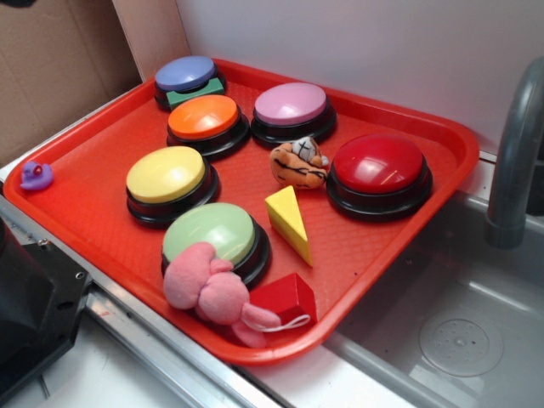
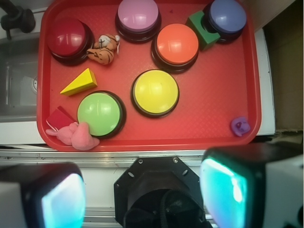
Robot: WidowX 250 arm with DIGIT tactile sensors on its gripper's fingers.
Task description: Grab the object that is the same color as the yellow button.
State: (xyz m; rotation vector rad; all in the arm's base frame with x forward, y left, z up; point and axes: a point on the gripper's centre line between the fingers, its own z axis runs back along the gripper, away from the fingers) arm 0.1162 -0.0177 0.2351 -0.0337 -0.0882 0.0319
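Beside a grey sink basin (image 1: 459,323) with a grey tap pipe (image 1: 514,161), my red tray (image 1: 85,212) sits on the counter against a pale wall. From the wrist view I see my gripper (image 2: 142,190) at the bottom of the frame, its two fingers (image 2: 223,185) blurred and glowing teal, spread wide with nothing between them, held high above the near edge of the tray.

Closest to it, in the lower middle of the wrist view, is the pale green button (image 2: 99,112), and just right of that the yellow button (image 2: 156,91), dead centre of the tray. A pink plush (image 2: 76,135) lies against the green button's lower left side, with a red block (image 2: 58,117) touching it by the tray's left rim.

The yellow wedge (image 2: 80,82) lies flat on the tray, just above the green button and apart from it, left of the yellow button. In the exterior view that same wedge (image 1: 289,223) sits between the green and red buttons.

Farther up, the orange striped plush (image 2: 103,49) rests against the dark red button (image 2: 66,38) at upper left. The orange button (image 2: 176,44), the pink-lilac button (image 2: 138,15) and the blue-violet button (image 2: 228,15) fill the top, with a green block (image 2: 199,28) touching the blue one. A small purple toy (image 2: 241,126) sits alone at the tray's right edge.
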